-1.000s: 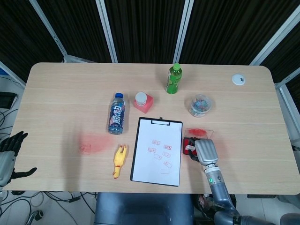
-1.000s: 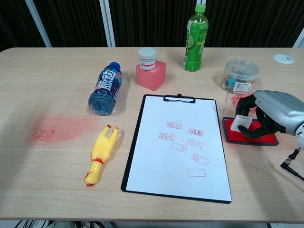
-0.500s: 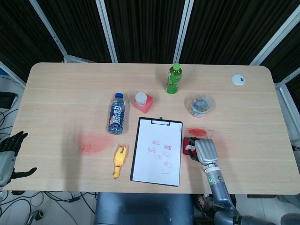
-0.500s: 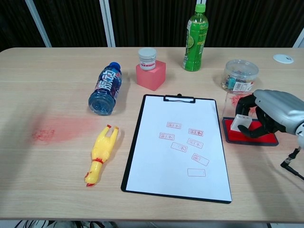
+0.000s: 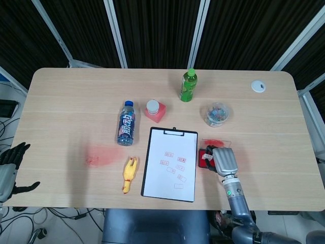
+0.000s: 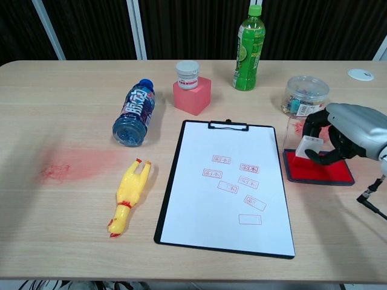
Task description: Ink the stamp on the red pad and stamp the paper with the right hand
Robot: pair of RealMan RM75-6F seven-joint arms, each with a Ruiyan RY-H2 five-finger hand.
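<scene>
At the right of the chest view, the right hand (image 6: 351, 134) pinches the white stamp (image 6: 309, 147) between its dark fingers, holding it over the back half of the red pad (image 6: 319, 172), which lies on the table (image 6: 72, 90) just right of the clipboard (image 6: 225, 187). The paper (image 6: 205, 211) already carries several red stamp marks. The left hand (image 5: 9, 170) sits at the lower left edge of the head view, fingers spread and holding nothing.
</scene>
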